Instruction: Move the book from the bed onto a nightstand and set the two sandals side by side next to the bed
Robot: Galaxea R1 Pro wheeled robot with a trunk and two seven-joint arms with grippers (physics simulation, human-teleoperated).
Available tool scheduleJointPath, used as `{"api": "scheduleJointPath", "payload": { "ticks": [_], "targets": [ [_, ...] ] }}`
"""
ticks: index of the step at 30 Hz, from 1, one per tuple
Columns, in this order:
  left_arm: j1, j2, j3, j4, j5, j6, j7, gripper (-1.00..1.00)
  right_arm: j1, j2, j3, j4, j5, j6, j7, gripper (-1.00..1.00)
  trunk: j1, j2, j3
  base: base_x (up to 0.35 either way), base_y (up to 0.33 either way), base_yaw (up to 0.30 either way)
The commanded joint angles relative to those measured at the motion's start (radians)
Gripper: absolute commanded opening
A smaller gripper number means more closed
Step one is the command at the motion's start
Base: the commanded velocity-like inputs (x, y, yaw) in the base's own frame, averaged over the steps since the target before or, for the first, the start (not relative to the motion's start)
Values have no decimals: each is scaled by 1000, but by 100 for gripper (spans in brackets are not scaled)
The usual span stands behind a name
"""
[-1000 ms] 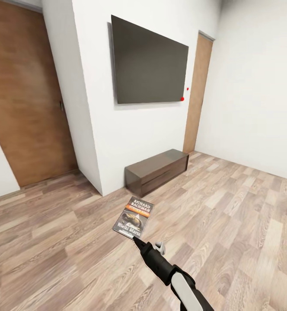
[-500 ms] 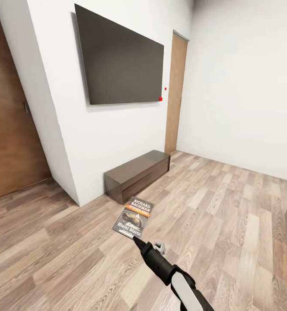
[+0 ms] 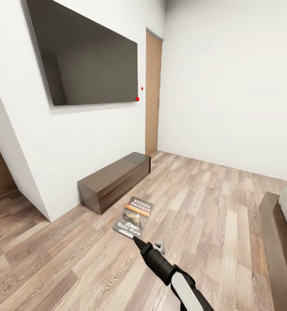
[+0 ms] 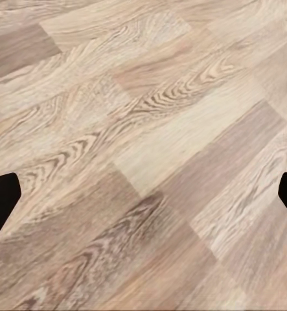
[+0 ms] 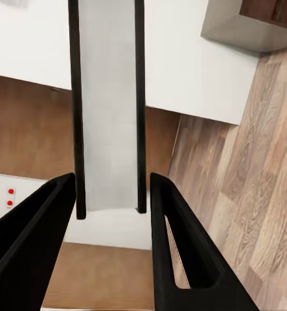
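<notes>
room: white walls, wood-plank floor [image 3: 212,203] wide open ahead and to the right; a door [image 3: 153,93] stands in the far corner.
screen: a big dark screen [image 3: 89,60] hangs on the left wall, above the low brown bench [image 3: 113,180].
bed: only its dark frame edge [image 3: 278,242] and a strip of grey mattress show at the right rim; the nightstand is likely somewhere beyond it.
book: the book [image 3: 133,217] is off the bed, carried flat in the air over the floor, cover up, pinched at its near edge.
right tool: the right tool [image 3: 136,240] is clamped on the book; the right wrist view looks along the book's thin edge between both fingers [image 5: 182,259].
left tool: the left tool [image 4: 143,194] hangs over bare planks, its black tips far apart, nothing between them.
step in hand: carrying the book to a nightstand, as I judge it.
doing it well: keep the pinch firm and the book level while the base turns.
edges to mind: the bed frame corner on the right, the bench on the left; the floor between is roomy.
</notes>
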Motion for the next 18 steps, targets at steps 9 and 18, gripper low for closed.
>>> {"api": "scheduleJointPath", "payload": {
  "ticks": [9,18],
  "targets": [
    [0,0,9,0,-7,-3,-3,100,-1,0,0,0,-13,7,1,-100,0,0,-1,327,-34,-267],
    [0,0,9,0,-7,-3,-4,100,-1,0,0,0,-13,7,1,-100,0,0,-1,341,-3,-267]
  ]
}}
